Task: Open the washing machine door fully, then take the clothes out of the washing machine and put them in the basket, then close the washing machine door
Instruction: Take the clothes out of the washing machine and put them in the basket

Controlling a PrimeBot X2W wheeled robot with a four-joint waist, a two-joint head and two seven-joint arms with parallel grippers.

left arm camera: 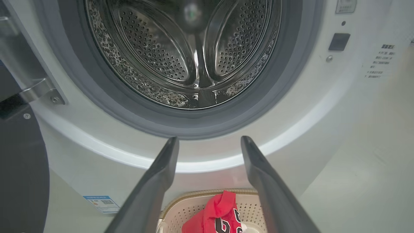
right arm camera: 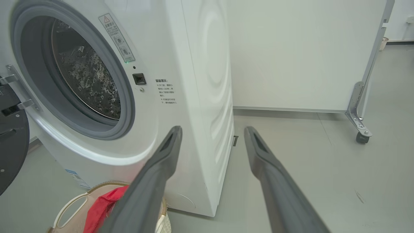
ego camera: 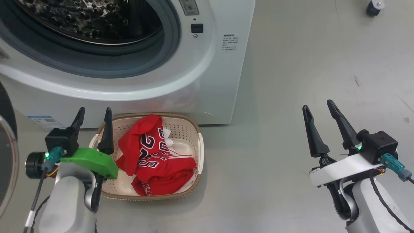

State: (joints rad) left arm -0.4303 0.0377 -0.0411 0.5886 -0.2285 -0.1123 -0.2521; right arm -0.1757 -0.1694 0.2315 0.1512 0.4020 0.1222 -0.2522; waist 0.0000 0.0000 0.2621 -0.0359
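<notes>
The white washing machine point(ego camera: 207, 74) stands with its door point(ego camera: 6, 152) swung out at the far left; the steel drum point(left arm camera: 190, 55) shows no fabric in it. The red clothes point(ego camera: 155, 155) with navy lettering lie in the cream basket point(ego camera: 194, 127) on the floor before the machine. My left gripper point(ego camera: 93, 114) is open at the basket's left rim, fingers pointing toward the machine point(left arm camera: 323, 106). My right gripper point(ego camera: 320, 108) is open and empty over bare floor well to the right of the basket. The door's black rim point(right arm camera: 11, 152) shows at the left of the right wrist view, with the basket point(right arm camera: 69, 207) below.
The grey floor point(ego camera: 307, 64) stretches to the right of the machine. A white panel on a castor point(right arm camera: 360, 137) stands behind and to the right. A dark wheel point(ego camera: 373, 8) sits at the top right of the head view.
</notes>
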